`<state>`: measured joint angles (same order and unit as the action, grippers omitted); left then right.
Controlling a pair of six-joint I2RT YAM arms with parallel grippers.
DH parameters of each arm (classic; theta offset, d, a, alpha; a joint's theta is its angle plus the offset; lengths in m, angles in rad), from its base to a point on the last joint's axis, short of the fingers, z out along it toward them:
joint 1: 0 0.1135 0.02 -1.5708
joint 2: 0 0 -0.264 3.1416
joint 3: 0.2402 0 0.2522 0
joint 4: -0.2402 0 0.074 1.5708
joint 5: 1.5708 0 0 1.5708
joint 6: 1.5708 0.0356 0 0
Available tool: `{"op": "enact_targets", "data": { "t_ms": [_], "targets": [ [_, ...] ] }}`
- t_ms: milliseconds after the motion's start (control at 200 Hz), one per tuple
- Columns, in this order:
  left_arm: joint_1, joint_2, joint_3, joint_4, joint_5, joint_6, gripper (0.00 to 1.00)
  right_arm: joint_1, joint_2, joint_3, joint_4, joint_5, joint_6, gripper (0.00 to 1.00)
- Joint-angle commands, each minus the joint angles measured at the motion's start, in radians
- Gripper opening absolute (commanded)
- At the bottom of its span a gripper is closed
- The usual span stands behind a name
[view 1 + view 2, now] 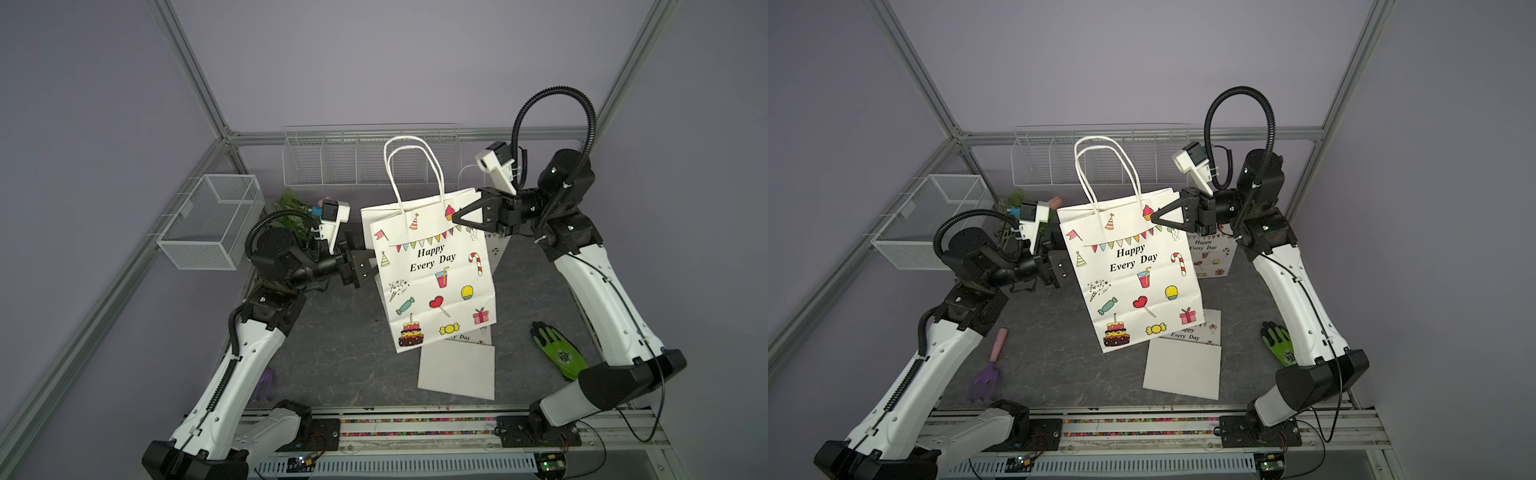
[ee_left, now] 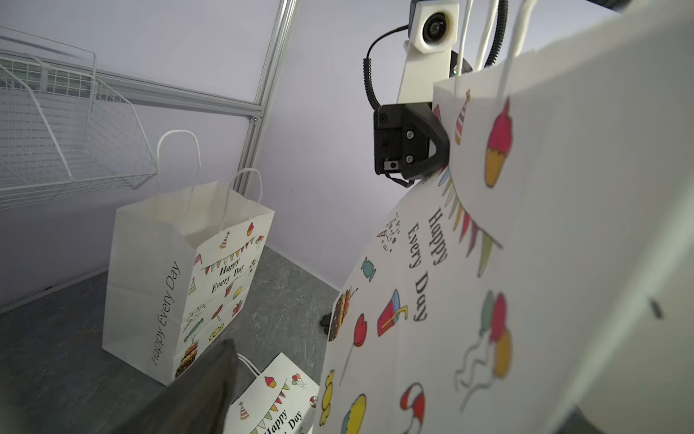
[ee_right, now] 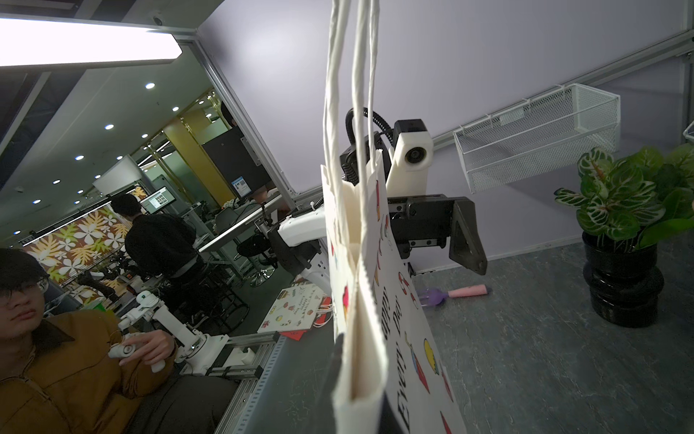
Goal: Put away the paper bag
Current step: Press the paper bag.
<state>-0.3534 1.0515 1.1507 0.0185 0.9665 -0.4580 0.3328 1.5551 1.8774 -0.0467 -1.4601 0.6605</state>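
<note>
Paper bag (image 1: 432, 282) hangs flat and clear of the table (image 1: 332, 353), printed face toward the top views and both handles (image 1: 411, 166) standing up above its mouth. The right claw (image 1: 456, 219) is shut on the bag's upper edge near one top corner, so the whole sheet dangles below and beside that pinch and tilts slightly. The left claw (image 1: 365, 268) is level with the opposite side edge, its jaws spread wide and gripping nothing. The right wrist view shows one of its fingers (image 3: 465, 233) standing off the printed face, while its other finger is hidden behind the paper, so I cannot tell whether the edge lies between the two. A second bag (image 2: 150, 270) stands open on the table behind the right claw, and a flat one (image 1: 457, 374) lies below the hanging bag. The step in hand looks like the carry, with the bag folded, lifted and held by one corner and not yet stowed. The wire rack (image 1: 332, 166) on the back wall, beyond both claws, seems the likely place for it, though that is a guess. Next, the left claw probably needs to close on its side of the bag to stop the swing, and both arms then move together toward the rack and lower the bottom edge into a compartment without catching the handles on the wire.
</note>
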Motion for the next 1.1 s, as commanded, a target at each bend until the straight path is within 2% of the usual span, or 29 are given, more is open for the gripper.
{"op": "enact_targets", "data": {
  "t_ms": [0,145,190,280,350,425,610,700,760,790,820,850,895,945,1094],
  "targets": [
    [-0.003,-0.085,-0.06,-0.059,-0.051,0.038,1.0,-0.008,0.009,0.026,0.026,-0.026,0.026,0.07],
    [-0.004,-0.113,-0.149,0.007,-0.057,-0.015,0.99,-0.008,0.009,0.029,0.026,-0.025,0.03,0.07],
    [-0.007,-0.101,-0.162,0.043,-0.04,-0.04,0.92,-0.009,0.013,0.03,0.027,-0.022,0.031,0.07],
    [-0.014,-0.083,-0.164,0.064,-0.038,-0.054,0.71,-0.008,0.016,0.032,0.031,-0.019,0.04,0.07],
    [-0.018,-0.077,-0.164,0.078,-0.038,-0.06,0.6,-0.008,0.014,0.032,0.035,-0.016,0.043,0.07],
    [-0.025,-0.068,-0.162,0.079,-0.039,-0.059,0.53,-0.007,0.01,0.034,0.039,-0.013,0.045,0.07],
    [-0.042,-0.053,-0.155,0.077,-0.061,-0.054,0.21,-0.005,0.011,0.031,0.038,-0.007,0.048,0.07],
    [-0.048,-0.049,-0.15,0.074,-0.071,-0.052,0.15,-0.002,0.013,0.029,0.04,-0.003,0.051,0.07],
    [-0.053,-0.048,-0.146,0.072,-0.075,-0.053,0.14,-0.001,0.012,0.025,0.039,0.0,0.051,0.07],
    [-0.053,-0.048,-0.144,0.07,-0.076,-0.053,0.16,0.001,0.01,0.024,0.039,0.0,0.051,0.07],
    [-0.055,-0.047,-0.143,0.065,-0.076,-0.048,0.22,0.0,0.007,0.022,0.04,0.0,0.053,0.07],
    [-0.055,-0.047,-0.142,0.056,-0.076,-0.05,0.4,-0.001,0.005,0.02,0.04,-0.001,0.052,0.07],
    [-0.057,-0.056,-0.142,0.036,-0.077,-0.039,0.73,-0.002,0.004,0.021,0.041,-0.003,0.053,0.07],
    [-0.056,-0.068,-0.142,-0.011,-0.088,-0.008,0.99,-0.007,0.005,0.026,0.042,-0.006,0.058,0.06],
    [-0.055,-0.145,-0.155,-0.206,-0.227,0.105,1.0,-0.014,-0.008,0.029,0.06,-0.013,0.08,0.07]
  ]
}}
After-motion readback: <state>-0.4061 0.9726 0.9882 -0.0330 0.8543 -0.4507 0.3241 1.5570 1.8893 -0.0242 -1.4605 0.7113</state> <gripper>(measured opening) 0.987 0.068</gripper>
